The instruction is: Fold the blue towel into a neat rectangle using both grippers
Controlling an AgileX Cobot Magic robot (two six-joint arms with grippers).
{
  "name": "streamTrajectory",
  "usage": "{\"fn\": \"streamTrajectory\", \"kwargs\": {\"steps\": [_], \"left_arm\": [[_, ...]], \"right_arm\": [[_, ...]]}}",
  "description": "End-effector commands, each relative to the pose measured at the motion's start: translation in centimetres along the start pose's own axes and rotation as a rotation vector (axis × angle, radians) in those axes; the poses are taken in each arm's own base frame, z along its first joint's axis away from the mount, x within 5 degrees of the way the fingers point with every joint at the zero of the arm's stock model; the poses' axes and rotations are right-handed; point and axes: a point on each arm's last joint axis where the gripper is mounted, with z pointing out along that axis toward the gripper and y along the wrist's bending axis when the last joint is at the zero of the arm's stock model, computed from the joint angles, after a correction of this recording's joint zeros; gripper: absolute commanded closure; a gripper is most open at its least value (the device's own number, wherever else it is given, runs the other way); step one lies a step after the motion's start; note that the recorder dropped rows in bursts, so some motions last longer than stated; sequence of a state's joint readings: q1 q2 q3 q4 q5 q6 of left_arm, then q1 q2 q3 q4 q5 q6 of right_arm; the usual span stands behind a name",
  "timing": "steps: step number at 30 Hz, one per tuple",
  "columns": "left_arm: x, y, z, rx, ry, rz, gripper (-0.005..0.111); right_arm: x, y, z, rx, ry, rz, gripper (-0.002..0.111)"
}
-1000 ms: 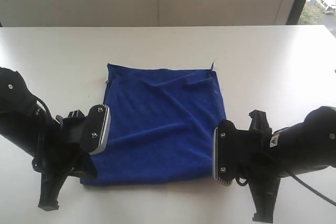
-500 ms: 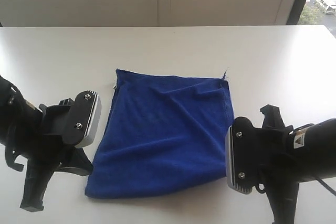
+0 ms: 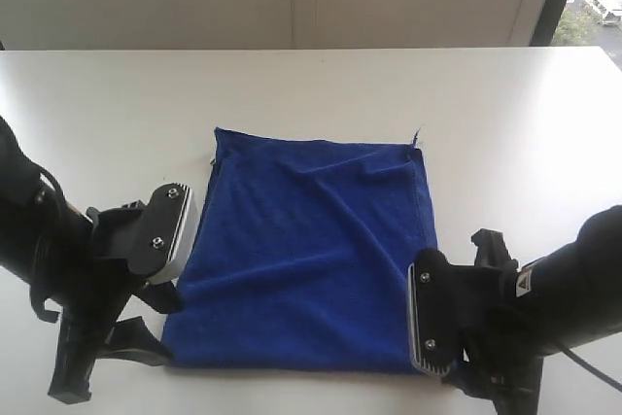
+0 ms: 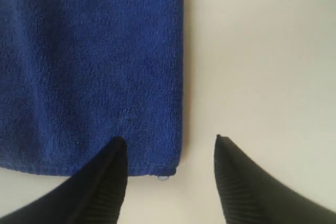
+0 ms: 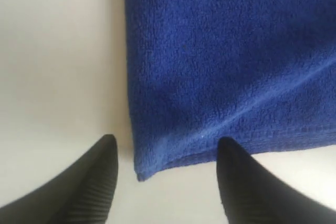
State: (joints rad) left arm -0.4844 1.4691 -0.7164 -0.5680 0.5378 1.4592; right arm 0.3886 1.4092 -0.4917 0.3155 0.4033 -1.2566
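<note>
The blue towel [image 3: 311,250] lies spread on the white surface [image 3: 486,104]. My left claw [image 4: 168,139] gapes wide over its near left corner, my right claw [image 5: 166,137] wide over the near right corner, gripping nothing.

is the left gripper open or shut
Open: the left gripper shows its jaws apart at a corner of the blue towel, gripping nothing.
</note>
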Motion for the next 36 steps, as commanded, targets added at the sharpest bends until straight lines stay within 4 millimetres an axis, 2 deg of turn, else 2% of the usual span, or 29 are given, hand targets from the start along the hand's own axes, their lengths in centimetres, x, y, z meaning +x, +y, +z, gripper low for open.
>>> {"fn": "streamTrajectory", "kwargs": {"steps": [1, 6, 12, 24, 28, 33, 34, 36], "left_arm": [[-0.3, -0.7, 0.2, 0.045, -0.051, 0.035, 0.05], [0.4, -1.2, 1.2, 0.071, -0.036, 0.098, 0.05], [1.0, -0.8, 2.4, 0.059, -0.014, 0.069, 0.05], [2.1, 0.2, 4.5, 0.046, 0.042, 0.03, 0.051], [2.5, 0.5, 5.2, 0.033, 0.062, 0.019, 0.065], [2.5, 0.5, 5.1, 0.037, 0.061, 0.019, 0.103], [2.5, 0.4, 5.1, 0.047, 0.061, 0.023, 0.106], [2.4, 0.2, 4.9, 0.057, 0.054, 0.027, 0.107]], "right_arm": [[-0.2, 0.4, -1.3, 0.002, -0.032, 0.023, 0.053], [-0.4, 0.6, -1.2, -0.011, -0.048, 0.054, 0.054], [-0.9, 1.1, 0.2, -0.055, -0.024, 0.019, 0.054], [-0.5, 1.1, 2.1, -0.095, 0.024, 0.028, 0.056], [-0.4, 1.2, 2.4, -0.105, 0.032, 0.029, 0.064], [-0.2, 1.1, 2.2, -0.096, 0.055, -0.044, 0.086], [-0.1, 1.1, 2.2, -0.095, 0.06, -0.058, 0.092], [-0.2, 1.0, 1.8, -0.08, 0.059, -0.06, 0.102]]}}
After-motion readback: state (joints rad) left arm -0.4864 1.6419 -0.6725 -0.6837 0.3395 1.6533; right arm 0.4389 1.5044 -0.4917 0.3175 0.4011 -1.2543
